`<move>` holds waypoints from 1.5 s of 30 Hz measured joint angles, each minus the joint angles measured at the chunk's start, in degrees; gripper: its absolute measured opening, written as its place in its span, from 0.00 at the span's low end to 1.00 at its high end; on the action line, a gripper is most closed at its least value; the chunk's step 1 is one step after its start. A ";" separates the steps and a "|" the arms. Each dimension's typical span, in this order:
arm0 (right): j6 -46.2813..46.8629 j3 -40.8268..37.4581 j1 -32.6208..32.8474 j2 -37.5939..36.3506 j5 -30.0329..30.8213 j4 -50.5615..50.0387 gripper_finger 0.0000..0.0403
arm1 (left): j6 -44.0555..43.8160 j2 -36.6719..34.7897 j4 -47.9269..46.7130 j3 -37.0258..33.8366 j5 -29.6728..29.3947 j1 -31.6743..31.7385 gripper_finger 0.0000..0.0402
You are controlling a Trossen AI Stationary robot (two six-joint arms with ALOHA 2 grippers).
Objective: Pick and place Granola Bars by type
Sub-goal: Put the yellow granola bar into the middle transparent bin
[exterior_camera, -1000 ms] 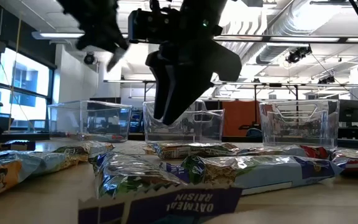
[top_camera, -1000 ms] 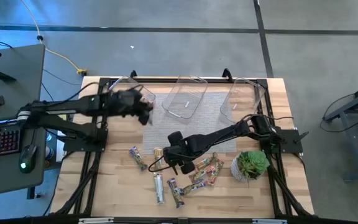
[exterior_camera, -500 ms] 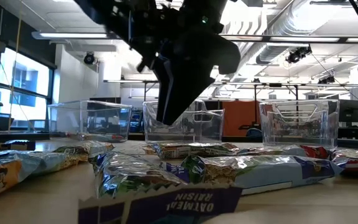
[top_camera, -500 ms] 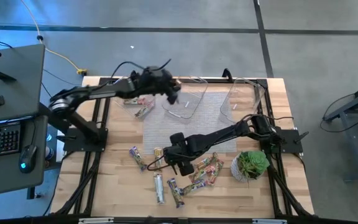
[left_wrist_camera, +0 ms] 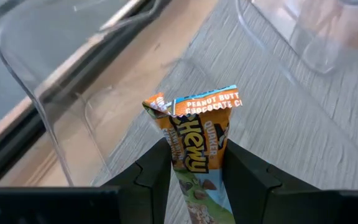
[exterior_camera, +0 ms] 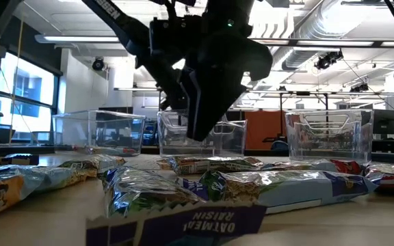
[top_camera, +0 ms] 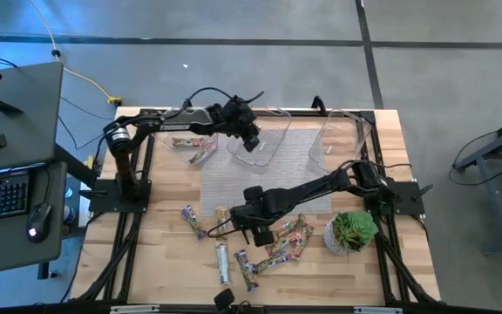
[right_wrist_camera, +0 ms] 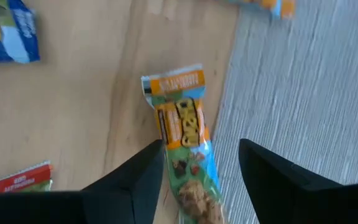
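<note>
Over the middle clear bin (top_camera: 262, 139), the left gripper (left_wrist_camera: 194, 171) has its jaws clamped on an orange-green granola bar (left_wrist_camera: 194, 140), seemingly to drop it there, while nearer the loose bars (top_camera: 273, 249) the right gripper (right_wrist_camera: 201, 165) straddles another bar (right_wrist_camera: 185, 134), jaws wide.

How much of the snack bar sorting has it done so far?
Barely started. Two bars already lie in the clear plastic left bin. The left gripper holds an orange-green Chewy bar over the middle bin. The open right gripper hovers over another; a cluster of loose bars remains.
</note>
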 joint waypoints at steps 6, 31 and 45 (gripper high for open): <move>7.13 0.00 0.04 0.00 -1.15 -4.36 0.48 | 1.24 0.74 -0.06 0.02 -0.45 -0.13 0.30; 9.94 0.00 2.43 0.00 -1.57 -8.55 0.48 | 5.63 3.63 -2.31 0.00 -1.23 -0.52 0.30; 10.04 0.00 3.16 0.00 -2.24 -8.46 0.48 | -0.28 3.63 -4.15 0.02 -6.76 -0.53 0.30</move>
